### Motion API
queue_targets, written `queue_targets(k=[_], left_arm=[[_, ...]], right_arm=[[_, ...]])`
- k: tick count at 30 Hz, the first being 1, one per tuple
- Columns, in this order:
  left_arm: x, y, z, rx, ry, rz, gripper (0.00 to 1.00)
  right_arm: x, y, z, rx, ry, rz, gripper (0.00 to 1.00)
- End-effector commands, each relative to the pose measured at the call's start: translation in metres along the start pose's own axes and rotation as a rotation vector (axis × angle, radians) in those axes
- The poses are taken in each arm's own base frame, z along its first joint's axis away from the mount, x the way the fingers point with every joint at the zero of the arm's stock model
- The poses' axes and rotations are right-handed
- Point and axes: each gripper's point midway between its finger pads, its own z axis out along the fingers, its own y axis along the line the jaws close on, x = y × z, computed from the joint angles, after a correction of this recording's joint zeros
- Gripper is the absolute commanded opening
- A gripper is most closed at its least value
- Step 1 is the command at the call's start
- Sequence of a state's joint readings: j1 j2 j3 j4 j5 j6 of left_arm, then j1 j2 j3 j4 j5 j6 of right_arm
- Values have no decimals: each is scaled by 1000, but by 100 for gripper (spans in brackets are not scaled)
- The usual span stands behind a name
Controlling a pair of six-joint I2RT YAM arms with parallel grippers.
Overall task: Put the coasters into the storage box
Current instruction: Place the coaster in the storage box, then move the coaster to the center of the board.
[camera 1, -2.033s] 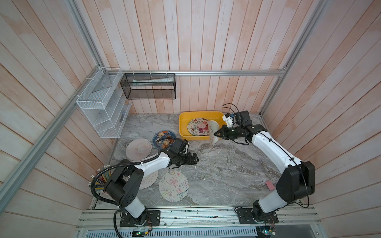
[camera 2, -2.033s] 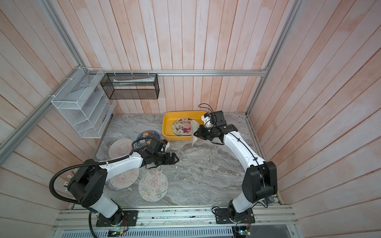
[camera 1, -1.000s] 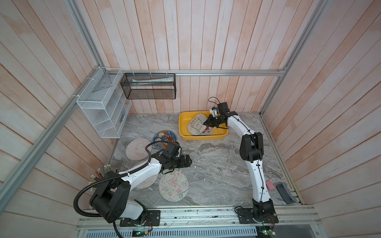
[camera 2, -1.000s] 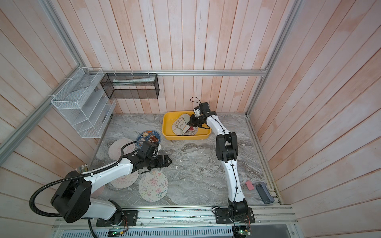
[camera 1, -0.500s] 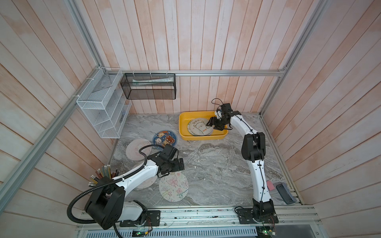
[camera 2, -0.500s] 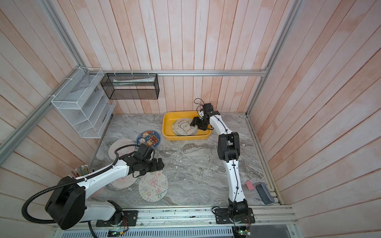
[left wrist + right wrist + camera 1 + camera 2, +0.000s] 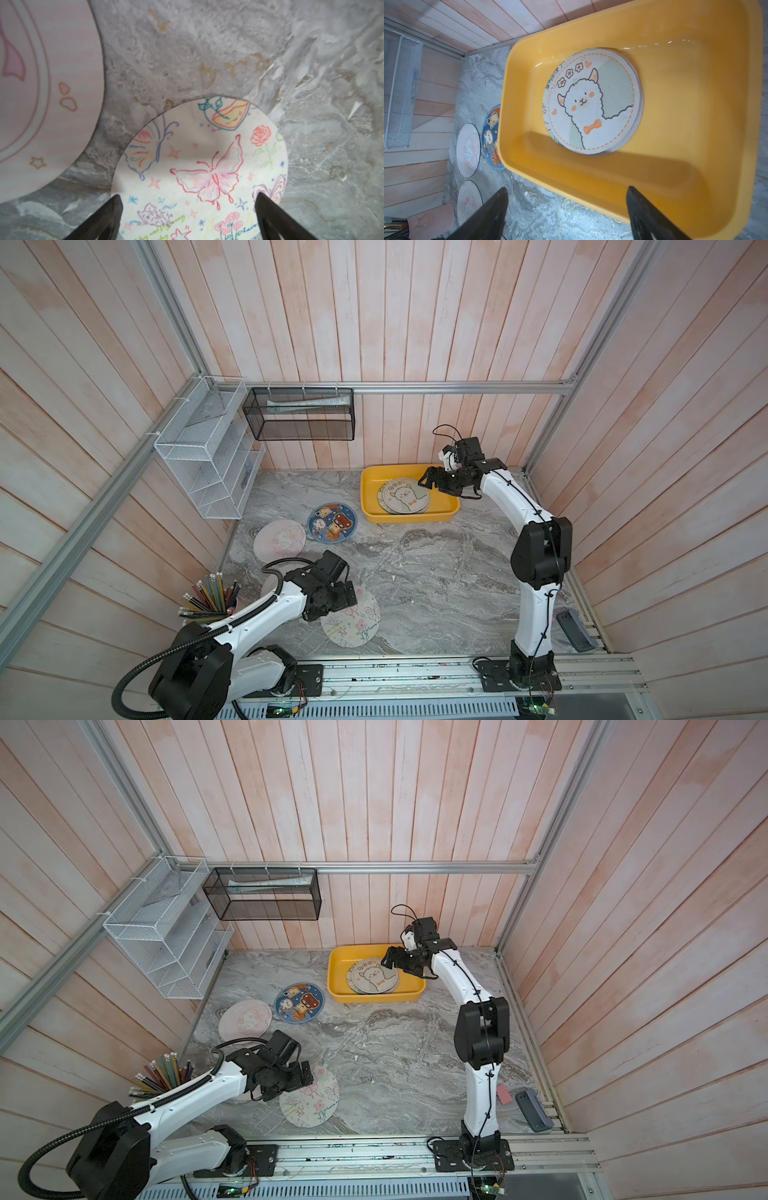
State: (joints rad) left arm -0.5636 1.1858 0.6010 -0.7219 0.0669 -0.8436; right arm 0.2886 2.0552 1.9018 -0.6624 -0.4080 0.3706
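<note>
Coasters [image 7: 403, 498] lie stacked inside the yellow box [image 7: 368, 493] at upper centre of both top views, an alpaca print uppermost. The right gripper [image 7: 566, 190] hangs over the box's right end, jaws spread with nothing between them, so that delivery looks done. Left of centre on the grey table [image 7: 436, 572], a blue coaster [image 7: 331, 524] sits just beside the box, with a pink coaster [image 7: 279, 541] next to it. Lower left, the butterfly coaster [image 7: 357, 622] lies flat, partly under the left gripper [image 7: 187, 199], whose jaws stand wide either side of the disc's edge, gripping nothing. Another pale disc is mostly hidden beneath that arm. The step in hand seems to be picking up the butterfly coaster. Thin and flat as it is, the next move probably calls for catching its rim, then carrying it to the box.
</note>
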Motion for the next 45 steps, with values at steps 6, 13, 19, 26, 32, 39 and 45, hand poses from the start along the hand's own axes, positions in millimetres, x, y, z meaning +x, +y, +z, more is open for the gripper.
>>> queue_targets(k=[6,13,19,26,32,39,45], left_arm=[[14,10,17,-22,65,-21,100],[-6,-31,8,136,13,72,100],[-14,-68,5,243,28,164,100],[-9,-104,15,274,76,298,100],[-5,-88,15,210,63,298,100],[27,-70,24,153,117,329,94],[40,-68,35,121,136,353,88]], right_arm=[[28,7,2,-11,23,-3,91],[61,9,-1,-42,60,16,91],[105,17,-5,-107,128,21,91],[178,36,-4,-163,279,10,89],[256,53,-7,-189,429,6,85],[330,55,-17,-164,561,2,81],[367,54,-12,-124,618,-26,77]])
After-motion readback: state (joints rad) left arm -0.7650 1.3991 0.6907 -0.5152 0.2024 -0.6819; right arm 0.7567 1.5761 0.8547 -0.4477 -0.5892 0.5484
